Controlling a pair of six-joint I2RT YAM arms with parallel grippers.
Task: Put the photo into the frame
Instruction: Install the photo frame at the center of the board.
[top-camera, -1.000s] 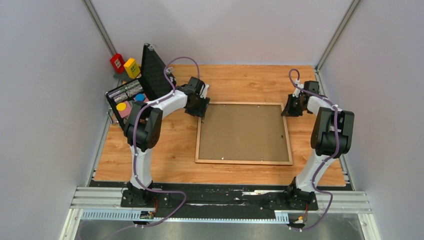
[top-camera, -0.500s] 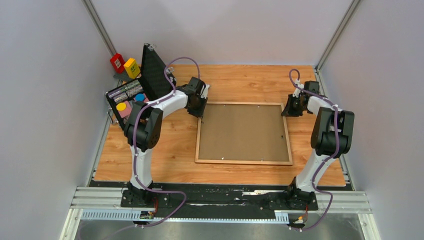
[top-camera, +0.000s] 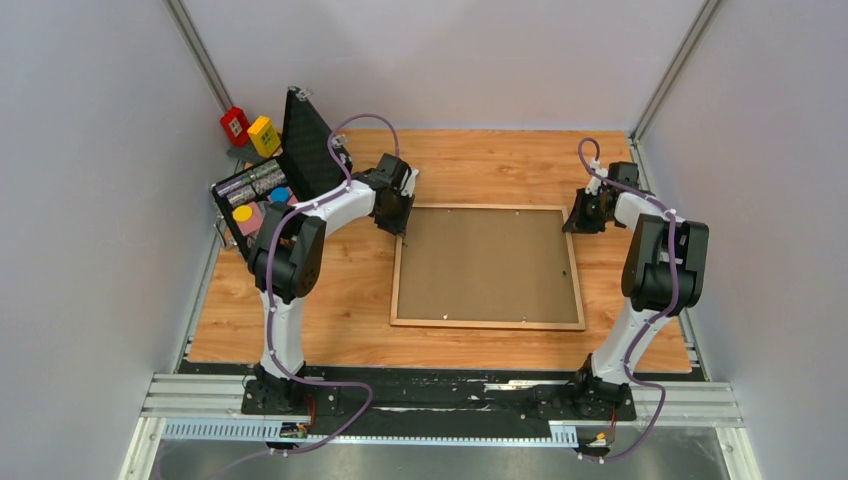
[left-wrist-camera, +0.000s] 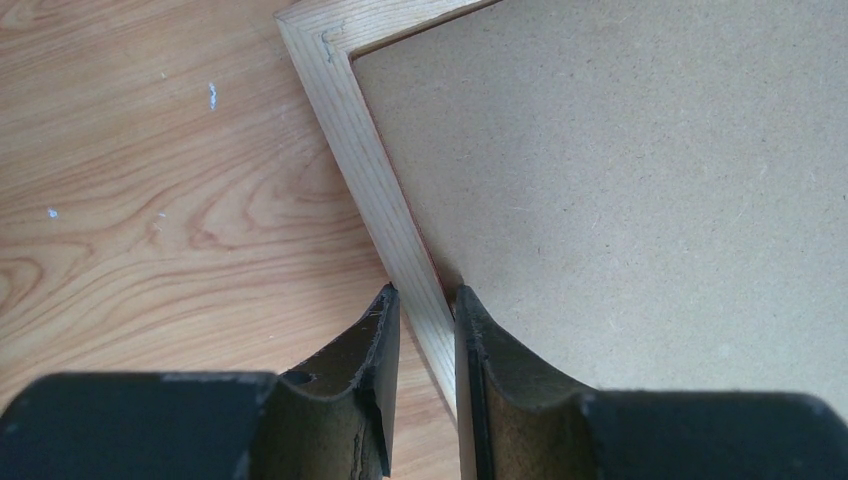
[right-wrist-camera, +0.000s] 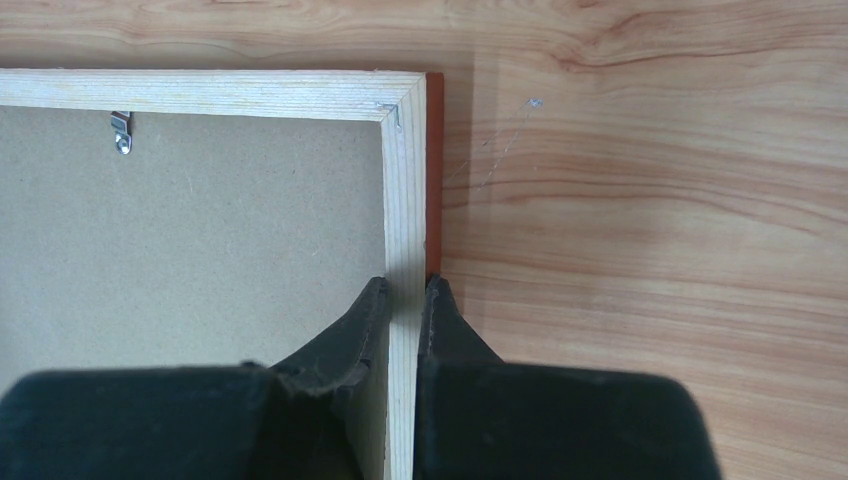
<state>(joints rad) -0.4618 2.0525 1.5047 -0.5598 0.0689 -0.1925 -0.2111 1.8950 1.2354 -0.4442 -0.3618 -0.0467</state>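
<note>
- The one thin-railed rectangular wooden picture frame (top-camera: 487, 323) lay flat and face down just right of centre in the overhead view. Its pale wood back faced up and its long axis ran left to right.
- One plain brown backing board (top-camera: 487, 264) filled its opening. In the right wrist view, one small metal clip (right-wrist-camera: 121, 132) sat on the board just under the top rail. A reddish-brown strip showed along the right rail's outer side.
- The left gripper (left-wrist-camera: 423, 295) was clenched across the frame's left rail just below the upper-left corner, one finger outside and one on the board side.
- The right gripper (right-wrist-camera: 405, 285) was pinched on the right rail just below the upper-right corner.
- The light wooden table (top-camera: 480, 165) showed bare wood on all four sides of the frame. The strip was narrowest along the bottom and wider above and to the left.
- One open black case (top-camera: 305, 135) stood at the upper left, well apart from the frame. One red box (top-camera: 235, 124) and one yellow box (top-camera: 264, 134) sat just beside it.
</note>
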